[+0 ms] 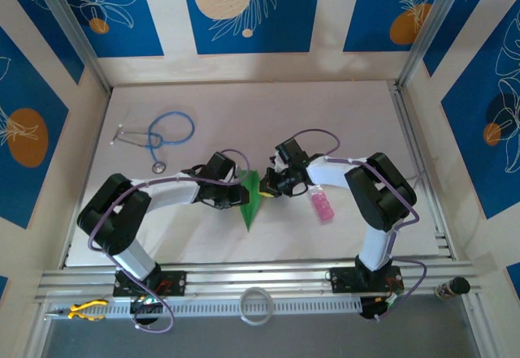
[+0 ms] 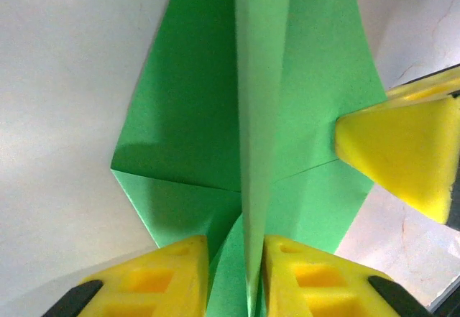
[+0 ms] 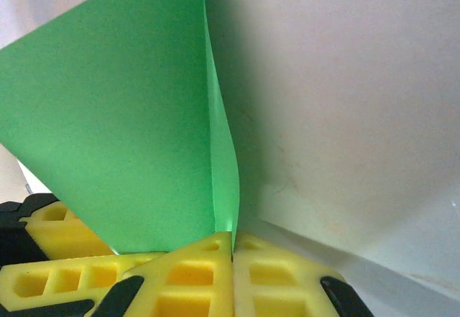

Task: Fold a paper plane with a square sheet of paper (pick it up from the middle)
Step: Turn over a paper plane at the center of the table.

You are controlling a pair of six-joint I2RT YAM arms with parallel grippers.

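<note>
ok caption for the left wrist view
Creased green paper sheet, raised centre fold between yellow fingers of the left gripper

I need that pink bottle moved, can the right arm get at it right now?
Probably not yet. The bottle lies free beside the right arm, but the right gripper is shut on the paper, so it would have to let go first.

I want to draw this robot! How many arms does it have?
2. The left arm reaches in from the left side, the right arm from the right; both meet at the green paper.
</note>
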